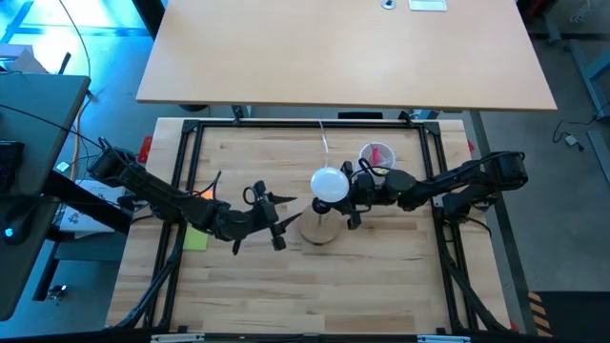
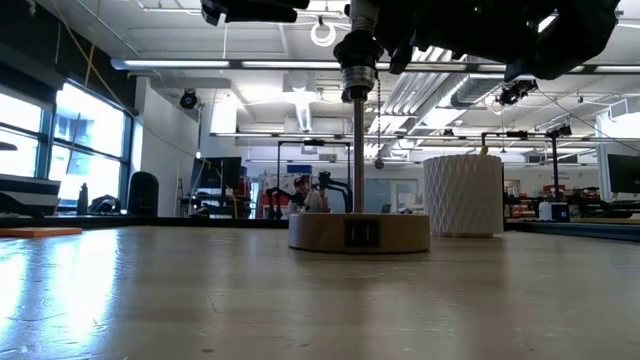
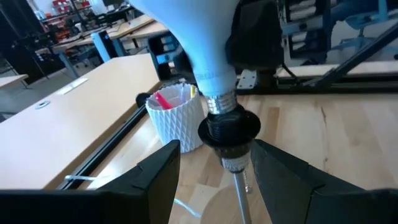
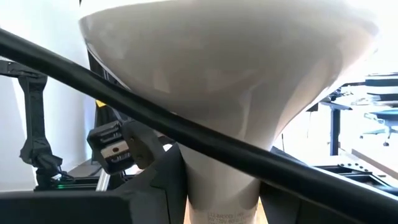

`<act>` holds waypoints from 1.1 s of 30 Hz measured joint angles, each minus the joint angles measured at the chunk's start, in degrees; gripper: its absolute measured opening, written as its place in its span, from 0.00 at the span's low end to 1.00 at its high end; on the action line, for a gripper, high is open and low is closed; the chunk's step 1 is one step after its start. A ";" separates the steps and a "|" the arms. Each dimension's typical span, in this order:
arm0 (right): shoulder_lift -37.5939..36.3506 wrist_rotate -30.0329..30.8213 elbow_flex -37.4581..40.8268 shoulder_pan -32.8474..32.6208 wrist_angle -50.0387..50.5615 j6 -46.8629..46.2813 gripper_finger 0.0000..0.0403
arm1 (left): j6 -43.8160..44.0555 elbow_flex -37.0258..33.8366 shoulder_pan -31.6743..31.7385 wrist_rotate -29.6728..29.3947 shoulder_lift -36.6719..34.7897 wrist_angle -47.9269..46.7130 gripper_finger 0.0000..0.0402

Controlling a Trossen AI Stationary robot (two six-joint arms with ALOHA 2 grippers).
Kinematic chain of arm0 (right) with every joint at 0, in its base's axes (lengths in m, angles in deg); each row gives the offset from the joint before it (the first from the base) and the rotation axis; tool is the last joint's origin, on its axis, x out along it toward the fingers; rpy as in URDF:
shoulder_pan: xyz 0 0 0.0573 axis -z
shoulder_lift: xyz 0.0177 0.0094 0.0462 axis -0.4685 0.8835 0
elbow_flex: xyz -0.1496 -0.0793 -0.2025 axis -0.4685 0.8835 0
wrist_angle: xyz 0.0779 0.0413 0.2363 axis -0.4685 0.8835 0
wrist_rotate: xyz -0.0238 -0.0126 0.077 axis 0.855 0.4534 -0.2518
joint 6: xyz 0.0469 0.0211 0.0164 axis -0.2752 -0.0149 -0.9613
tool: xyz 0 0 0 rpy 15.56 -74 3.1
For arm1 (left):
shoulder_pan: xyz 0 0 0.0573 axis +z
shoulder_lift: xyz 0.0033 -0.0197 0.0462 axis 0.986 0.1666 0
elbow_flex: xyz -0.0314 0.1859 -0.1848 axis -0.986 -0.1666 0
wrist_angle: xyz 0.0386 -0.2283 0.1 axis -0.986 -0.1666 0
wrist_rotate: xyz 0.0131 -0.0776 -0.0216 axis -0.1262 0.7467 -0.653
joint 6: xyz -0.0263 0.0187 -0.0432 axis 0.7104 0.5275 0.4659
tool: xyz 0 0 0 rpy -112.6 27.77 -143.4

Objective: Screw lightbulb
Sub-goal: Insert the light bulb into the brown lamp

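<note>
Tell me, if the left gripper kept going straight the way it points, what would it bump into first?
Most likely the black lamp socket on its thin stem, straight ahead of the left gripper, with the lightbulb held at its mouth. Depth is hard to judge.

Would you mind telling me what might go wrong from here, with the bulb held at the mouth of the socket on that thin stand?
1. The right end effector grips the lightbulb at its narrow neck; turning could make it slip or seat the thread crooked in the black socket.
2. The socket tops a thin stem on a small wooden base; since the left end effector stands open beside it, not holding, the stand may twist or tip.
3. The latticed cup stands close behind and could be knocked.
</note>
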 joint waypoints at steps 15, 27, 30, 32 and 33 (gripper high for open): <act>0.00 0.26 -0.12 0.00 0.60 0.18 0.36 | 0.19 0.00 1.77 -0.04 0.00 0.29 0.48; 0.00 2.32 -4.39 -1.78 7.33 5.31 0.36 | 0.43 0.00 2.44 -0.02 0.00 -0.02 0.48; 0.00 2.63 -4.39 -2.23 7.41 5.77 0.36 | 0.43 0.00 2.40 0.14 0.00 -0.67 0.48; 0.00 2.62 -4.39 -2.44 8.20 5.81 0.36 | 0.46 0.00 2.40 0.19 0.00 -0.67 0.48; 0.00 3.02 -4.40 -2.46 8.42 5.85 0.36 | 0.46 0.00 2.40 0.18 0.00 -0.66 0.48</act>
